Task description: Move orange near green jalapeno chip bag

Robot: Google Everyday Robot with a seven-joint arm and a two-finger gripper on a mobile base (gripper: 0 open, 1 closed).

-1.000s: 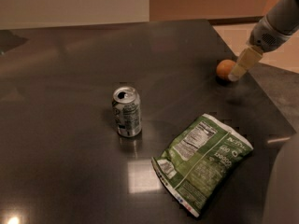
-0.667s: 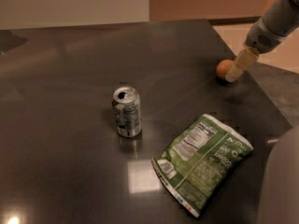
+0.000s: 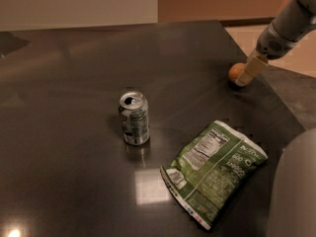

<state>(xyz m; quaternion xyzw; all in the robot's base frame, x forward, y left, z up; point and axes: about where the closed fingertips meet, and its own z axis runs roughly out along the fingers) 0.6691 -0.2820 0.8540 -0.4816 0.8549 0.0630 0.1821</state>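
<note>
The orange [image 3: 235,73] is a small round fruit on the dark table near its right edge. My gripper [image 3: 249,71] reaches down from the upper right, and its pale finger lies against the right side of the orange, covering part of it. The green jalapeno chip bag [image 3: 213,171] lies flat on the table nearer the front, label side up, well apart from the orange.
A silver soda can [image 3: 134,118] stands upright in the middle of the table [image 3: 74,83], left of the bag. The table's right edge runs just past the orange. A pale rounded part of the robot [image 3: 294,191] fills the lower right corner.
The gripper has moved down a little at the orange's right side and begun to close. The orange, can and bag have not moved.
</note>
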